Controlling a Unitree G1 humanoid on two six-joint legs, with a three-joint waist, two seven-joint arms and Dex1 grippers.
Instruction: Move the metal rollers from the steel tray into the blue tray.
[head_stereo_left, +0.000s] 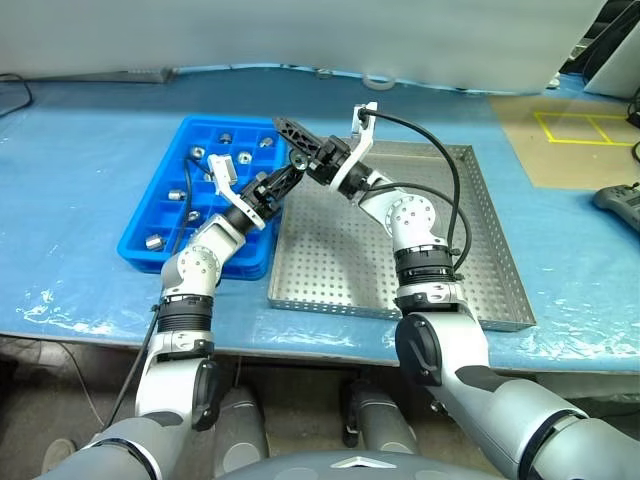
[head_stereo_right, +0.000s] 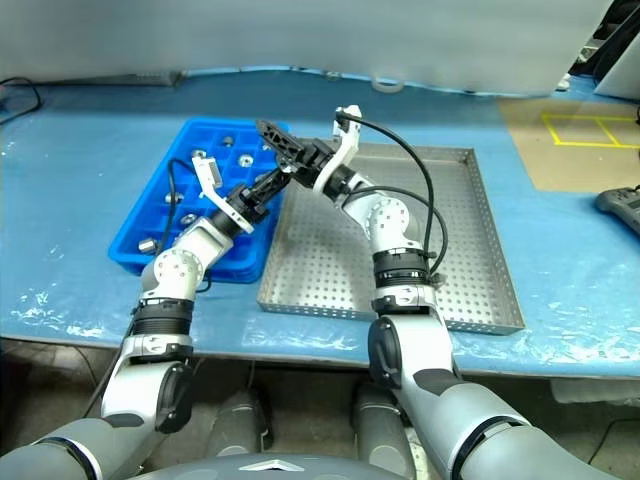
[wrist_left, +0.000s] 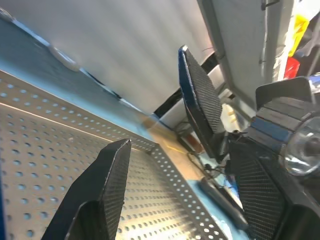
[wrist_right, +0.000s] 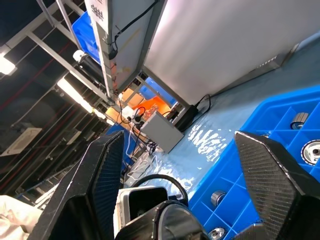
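Over the seam where the bright blue compartmented plastic tray (head_stereo_left: 160, 215) meets the big perforated silver steel tray (head_stereo_left: 480, 250), both arms are crossed up in the air, kinda tangled looking. Left gripper (head_stereo_left: 284, 180) sits just above the blue tray's steel-tray-side edge, and its two black fingers are spread apart with nothing between them; the left wrist view shows one finger (wrist_left: 107, 190) over the holey steel floor. Right gripper (head_stereo_left: 291, 133) hangs above the blue tray's far corner nearest the steel tray, pointing across toward the blue tray, jaws wide too and gripping nothing, with both fingers well apart in its wrist view. All the small shiny metal rollers (head_stereo_left: 193, 153) I can spot are sitting in the blue tray's square compartments, scattered across several of them, one per cell as far as I can tell. Steel tray's visible floor is just bare perforations, though the arms cover part of it. Both trays rest side by side on a blue covered table (head_stereo_left: 90, 130).
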